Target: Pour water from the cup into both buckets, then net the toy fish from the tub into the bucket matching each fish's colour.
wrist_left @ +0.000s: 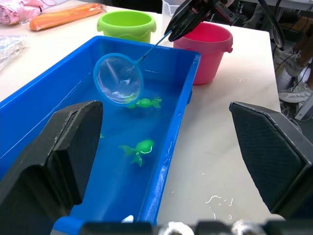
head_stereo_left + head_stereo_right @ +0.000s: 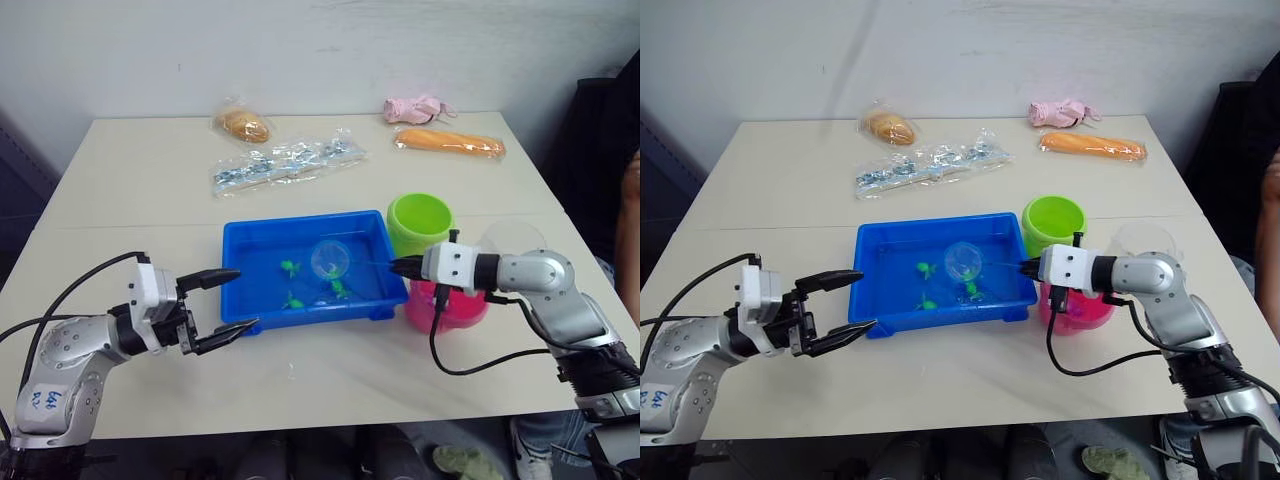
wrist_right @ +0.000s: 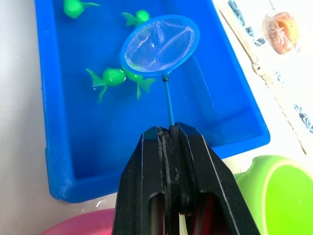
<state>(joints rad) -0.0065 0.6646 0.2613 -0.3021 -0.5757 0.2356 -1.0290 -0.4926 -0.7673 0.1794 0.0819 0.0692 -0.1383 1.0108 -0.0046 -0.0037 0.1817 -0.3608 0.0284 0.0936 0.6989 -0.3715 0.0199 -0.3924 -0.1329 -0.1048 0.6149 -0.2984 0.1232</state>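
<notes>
The blue tub (image 2: 300, 220) sits mid-table with water and green toy fish (image 2: 290, 267) in it. My right gripper (image 2: 398, 266) is shut on the thin handle of a small blue-rimmed net (image 2: 329, 260). The net's hoop hangs over the tub's right half, just above two of the fish (image 3: 110, 78). Right of the tub stand the lime green bucket (image 2: 420, 222) and, nearer me, the pink bucket (image 2: 455, 310), partly hidden under my right arm. The clear cup (image 2: 510, 238) stands behind that arm. My left gripper (image 2: 246, 298) is open at the tub's near left corner, holding nothing.
At the table's back lie a bagged bread roll (image 2: 243, 124), a clear crinkled bag (image 2: 285, 165), a long orange packet (image 2: 450, 143) and a pink bundle (image 2: 415, 108). A person (image 2: 630, 220) is at the right edge. Water drops dot the table in front of the tub.
</notes>
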